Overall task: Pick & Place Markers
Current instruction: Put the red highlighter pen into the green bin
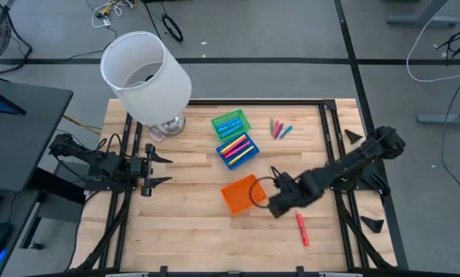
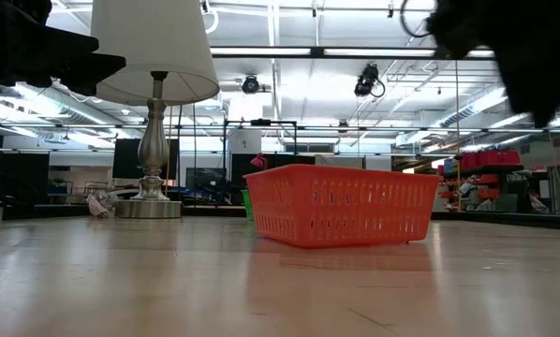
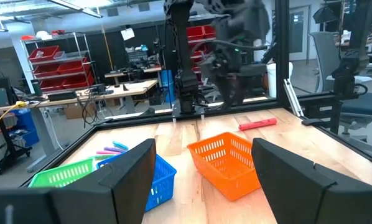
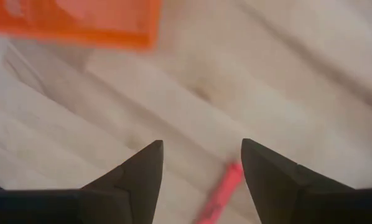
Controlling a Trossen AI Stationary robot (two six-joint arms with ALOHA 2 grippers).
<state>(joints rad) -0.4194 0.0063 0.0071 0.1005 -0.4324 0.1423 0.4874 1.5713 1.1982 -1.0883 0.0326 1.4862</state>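
Right gripper (image 1: 278, 206) sits just right of the orange tray (image 1: 239, 194), jaws spread wide and holding nothing; in its wrist view the open fingers (image 4: 139, 177) frame bare wood with a red marker (image 4: 220, 194) between and below them, so it looks lined up for a grab rather than a drop. In the high view that red marker (image 1: 301, 228) lies alone on the table (image 1: 184, 231) at about 5 o'clock from the orange tray, near the gripper but not touching it. The tray's corner shows in the right wrist view, close by, likely so the carry stays short. Other markers are sorted already: several pink, yellow and orange ones in the blue tray (image 1: 238, 150) near table centre, blue ones in the green tray (image 1: 230, 124) at its 11 o'clock. A small loose cluster of markers (image 1: 279, 128) waits at 1 o'clock from the blue tray, well apart from the gripper. Left gripper (image 1: 155, 171) is parked at 9 o'clock, jaws wide, empty, out of the way. A lamp (image 1: 145, 73) stands at 11 o'clock.
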